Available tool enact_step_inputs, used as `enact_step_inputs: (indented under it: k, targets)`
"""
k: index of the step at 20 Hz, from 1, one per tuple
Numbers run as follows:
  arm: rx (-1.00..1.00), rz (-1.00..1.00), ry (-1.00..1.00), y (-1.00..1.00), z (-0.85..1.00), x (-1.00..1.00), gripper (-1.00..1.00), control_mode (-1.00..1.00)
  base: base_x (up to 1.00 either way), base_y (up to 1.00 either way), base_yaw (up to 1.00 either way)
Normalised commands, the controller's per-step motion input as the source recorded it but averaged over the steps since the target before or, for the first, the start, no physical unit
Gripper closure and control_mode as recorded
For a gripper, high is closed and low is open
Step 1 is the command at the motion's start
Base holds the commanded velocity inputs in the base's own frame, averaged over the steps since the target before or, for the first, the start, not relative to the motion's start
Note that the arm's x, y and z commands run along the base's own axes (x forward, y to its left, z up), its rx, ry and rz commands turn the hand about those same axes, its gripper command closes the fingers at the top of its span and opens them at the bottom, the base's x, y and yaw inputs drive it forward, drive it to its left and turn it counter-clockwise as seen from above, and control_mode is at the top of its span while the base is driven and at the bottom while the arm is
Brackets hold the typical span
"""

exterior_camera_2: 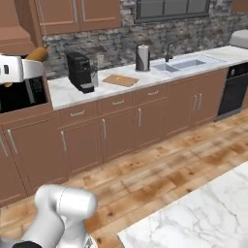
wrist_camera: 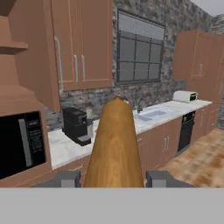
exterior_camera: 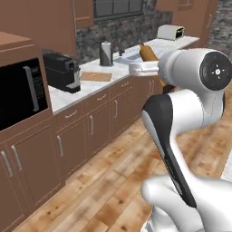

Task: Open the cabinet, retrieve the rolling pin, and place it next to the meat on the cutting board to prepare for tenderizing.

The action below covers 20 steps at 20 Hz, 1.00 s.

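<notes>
One rolling pin (wrist_camera: 114, 144) sits clamped between the two fingertips of the gripper (wrist_camera: 113, 178), its long axis running straight out ahead of the hand, carried high in the air. Its target, the cutting board (exterior_camera_2: 120, 80), lies on the counter between the coffee machine (exterior_camera_2: 80, 71) and the sink (exterior_camera_2: 186, 64), ahead of and below the gripper. Whether the meat is on it I cannot make out.

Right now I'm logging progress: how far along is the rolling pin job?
Retrieval looks done: the end effector holds the rolling pin, raised away from the counter. Left: carry it to the cutting board by the coffee machine and set it down.
</notes>
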Motion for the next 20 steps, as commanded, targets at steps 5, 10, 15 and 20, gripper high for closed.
enact_step_inputs:
  k: [5,10,15,20]
  targets:
    - [0.0,0.0,0.0,0.0,0.0,0.0,1.0,1.0,0.0,-0.42,-0.51]
    - [0.0,0.0,0.0,0.0,0.0,0.0,1.0,1.0,0.0,-0.42,-0.52]
    - [0.0,0.0,0.0,0.0,0.0,0.0,1.0,1.0,0.0,-0.4,-0.52]
    - [0.0,0.0,0.0,0.0,0.0,0.0,1.0,1.0,-0.03,-0.2,-0.51]
